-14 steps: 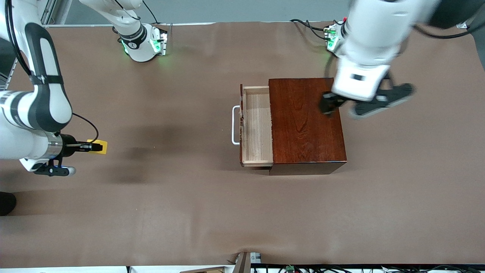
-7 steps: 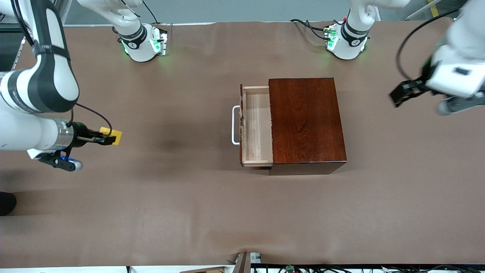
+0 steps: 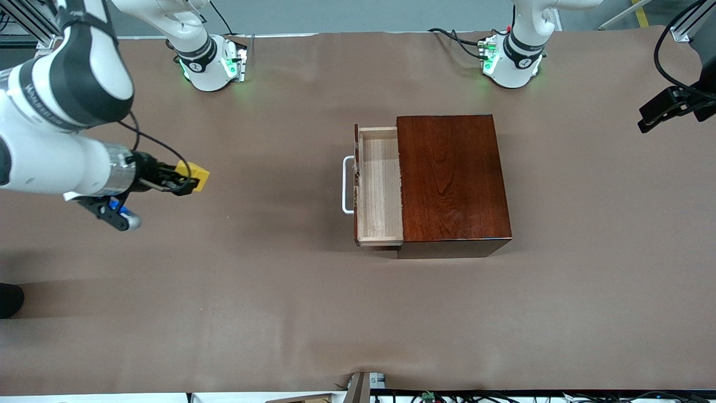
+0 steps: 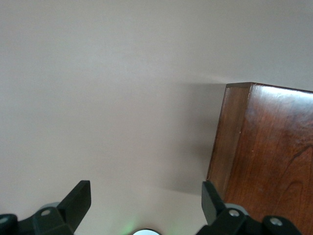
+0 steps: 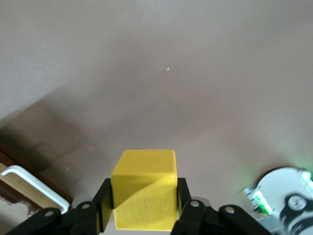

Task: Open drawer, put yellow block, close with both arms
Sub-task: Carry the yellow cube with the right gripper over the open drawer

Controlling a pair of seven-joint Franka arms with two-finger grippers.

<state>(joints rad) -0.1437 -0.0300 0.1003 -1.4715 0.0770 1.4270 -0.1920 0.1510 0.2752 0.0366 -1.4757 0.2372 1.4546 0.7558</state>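
Transport underway: right gripper [image 3: 187, 183], jaws clamping the small yellow cube [image 3: 199, 174], mid-left; left gripper [image 4: 144, 208], jaws wide, waits upper right. Next, reach the open pale-wood drawer [image 3: 381, 187].

I count one yellow block [image 3: 198, 174], clamped in my right claw [image 3: 187, 183]. One drawer [image 3: 380, 186] sits in one dark wooden box [image 3: 452, 182], with one white handle [image 3: 347, 184]. My claws number two, the left claw [image 3: 651, 117] spread wide, both above one worktop [image 3: 279, 291].
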